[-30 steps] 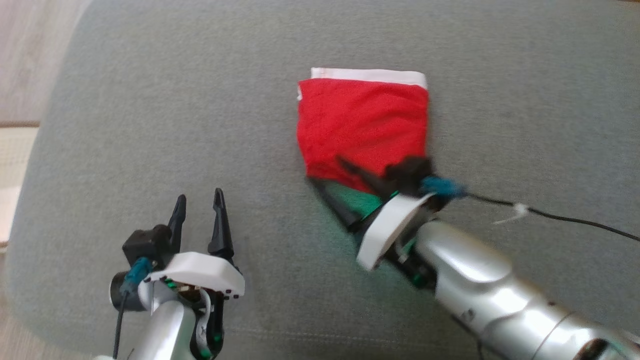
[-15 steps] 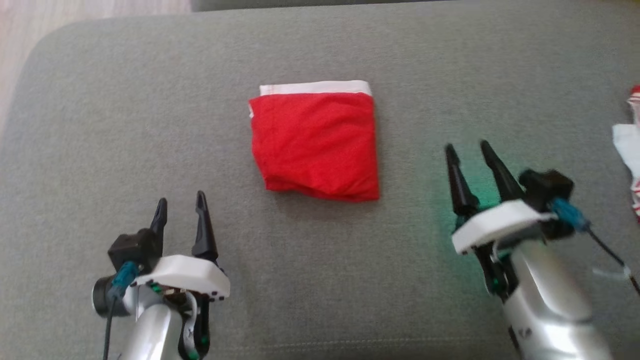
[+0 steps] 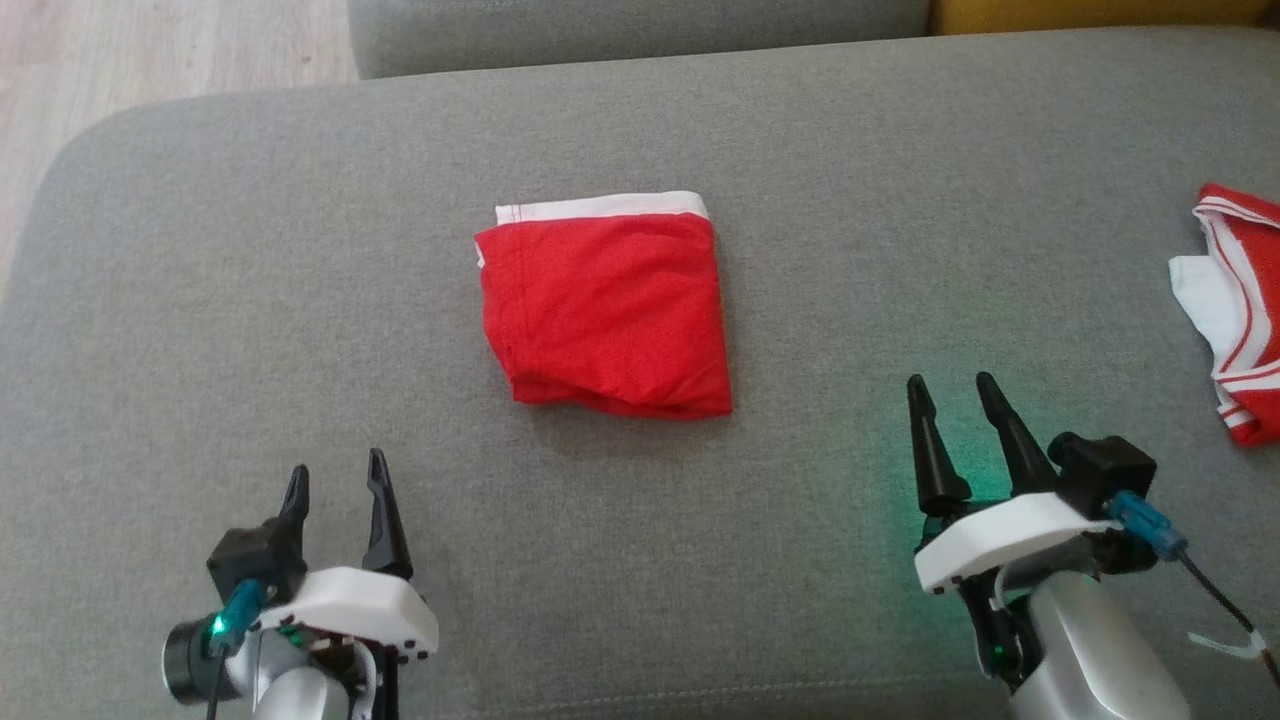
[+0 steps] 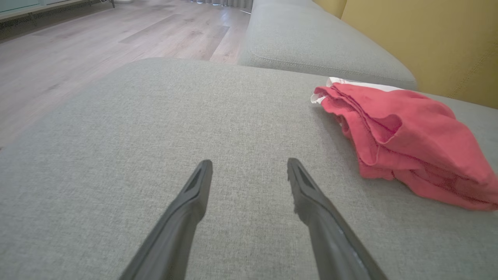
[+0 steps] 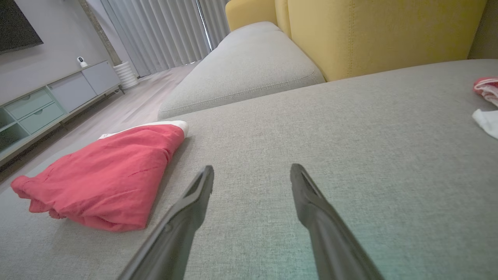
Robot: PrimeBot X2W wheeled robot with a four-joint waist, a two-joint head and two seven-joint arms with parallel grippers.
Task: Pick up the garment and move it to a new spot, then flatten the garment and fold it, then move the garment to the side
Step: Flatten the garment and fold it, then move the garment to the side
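Note:
The garment (image 3: 605, 310) is red with a white band along its far edge, folded into a small square in the middle of the grey sofa cushion (image 3: 880, 180). It also lies at the right of the left wrist view as the garment (image 4: 408, 136) and at the left of the right wrist view as the garment (image 5: 105, 175). My left gripper (image 3: 337, 478) stands open near the front left, well clear of the cloth. My right gripper (image 3: 952, 388) stands open at the front right, also apart from it. Nothing is between either pair of fingers.
A second red-and-white striped cloth (image 3: 1235, 310) lies at the cushion's right edge. Wooden floor (image 3: 170, 50) shows beyond the left end. Another grey cushion (image 5: 249, 66) and a yellow backrest (image 5: 381, 31) stand behind. A black cable (image 3: 1215, 600) trails from my right wrist.
My right gripper has let go of the garment's near corner and drawn back to the front right. The left gripper has stayed where it was. The camera has shifted, bringing the striped cloth into view.

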